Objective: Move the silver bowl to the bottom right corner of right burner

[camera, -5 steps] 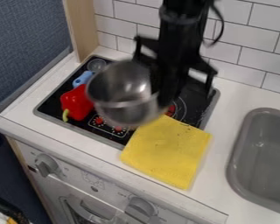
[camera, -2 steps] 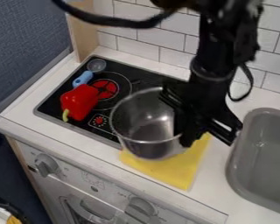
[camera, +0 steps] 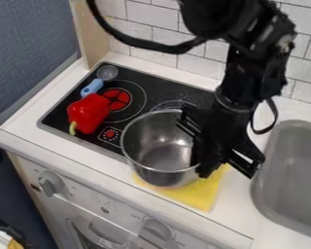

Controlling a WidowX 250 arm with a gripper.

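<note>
Where stove (camera: 168,87) meets cloth (camera: 199,193), gripper (camera: 202,166) holds silver bowl (camera: 157,151).

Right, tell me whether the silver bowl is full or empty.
Empty: the silver bowl opens upward, and bare metal shows inside, down to its bottom.

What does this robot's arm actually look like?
It's a chunky, jointed black arm with a thick black cable looping from its upper part and a thinner loop beside its lower part. The jaws are black too, with angular, slotted side pieces.
</note>
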